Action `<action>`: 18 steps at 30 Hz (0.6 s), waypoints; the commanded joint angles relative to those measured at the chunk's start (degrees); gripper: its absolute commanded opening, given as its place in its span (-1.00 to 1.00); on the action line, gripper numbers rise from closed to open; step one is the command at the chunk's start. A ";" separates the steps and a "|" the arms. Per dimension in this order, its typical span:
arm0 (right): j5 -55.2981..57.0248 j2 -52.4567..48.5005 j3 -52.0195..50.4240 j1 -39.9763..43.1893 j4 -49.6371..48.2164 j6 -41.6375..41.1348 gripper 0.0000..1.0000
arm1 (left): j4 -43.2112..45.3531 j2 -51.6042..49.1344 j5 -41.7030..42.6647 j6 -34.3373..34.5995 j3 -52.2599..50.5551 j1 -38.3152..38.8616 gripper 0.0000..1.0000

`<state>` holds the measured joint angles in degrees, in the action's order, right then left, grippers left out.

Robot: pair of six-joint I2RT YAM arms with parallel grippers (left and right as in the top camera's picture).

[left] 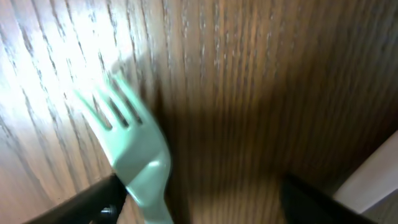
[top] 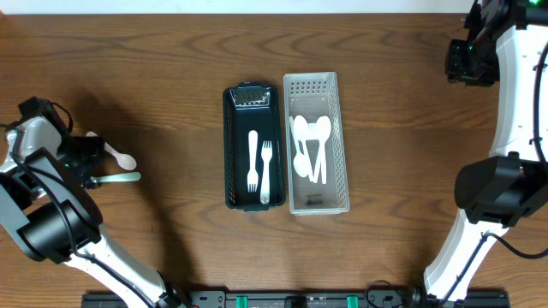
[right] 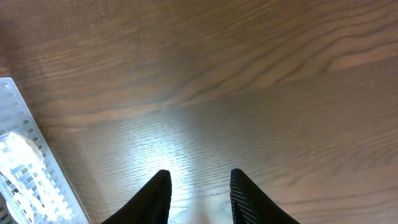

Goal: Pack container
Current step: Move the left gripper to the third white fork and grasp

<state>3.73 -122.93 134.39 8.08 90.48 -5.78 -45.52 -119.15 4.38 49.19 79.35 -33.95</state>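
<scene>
A mint-green fork (top: pixel 120 178) lies on the table at the far left, and a white spoon (top: pixel 121 157) lies just above it. My left gripper (top: pixel 84 168) is at the fork's head end. In the left wrist view the fork (left: pixel 134 152) rests against my left finger (left: pixel 93 202), while the other finger (left: pixel 311 199) stands well apart from it, so my left gripper (left: pixel 200 186) is open. A dark container (top: pixel 231 145) at the table's middle holds two white forks (top: pixel 259 161). My right gripper (right: pixel 199 177) is open over bare wood with nothing between its fingers.
A white perforated bin (top: pixel 342 145) with several white spoons (top: pixel 310 147) stands right beside the dark container; its corner (right: pixel 25 162) shows in the right wrist view. My right arm (top: pixel 469 62) hangs at the far right back corner.
</scene>
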 commanded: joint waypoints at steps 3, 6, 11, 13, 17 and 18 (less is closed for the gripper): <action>0.79 1.73 1.05 -0.11 0.37 0.72 -0.32 | -1.09 -9.27 -0.26 -0.94 -7.02 0.59 0.08; 0.79 1.73 1.05 -0.11 0.39 0.72 -0.32 | -1.11 -9.27 -0.26 -0.94 -7.02 0.59 -0.21; 0.81 1.73 1.05 -0.11 0.37 0.72 -0.32 | -1.09 -9.27 -0.26 -0.94 -7.02 0.59 -0.56; 0.81 1.73 1.05 -0.11 0.37 0.72 -0.32 | -1.09 -9.22 -0.28 -1.03 -7.02 0.59 -0.70; 0.81 1.73 1.05 -0.11 0.35 0.72 -0.31 | -1.14 -8.74 -0.28 -4.81 -6.47 0.61 -0.88; 0.81 1.73 1.05 -0.11 0.35 0.72 -0.32 | -1.29 -8.22 -0.31 -6.29 -6.12 0.61 -0.89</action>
<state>3.90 -122.93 134.39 8.08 90.76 -5.78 -46.17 -118.96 5.26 46.68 79.29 -33.61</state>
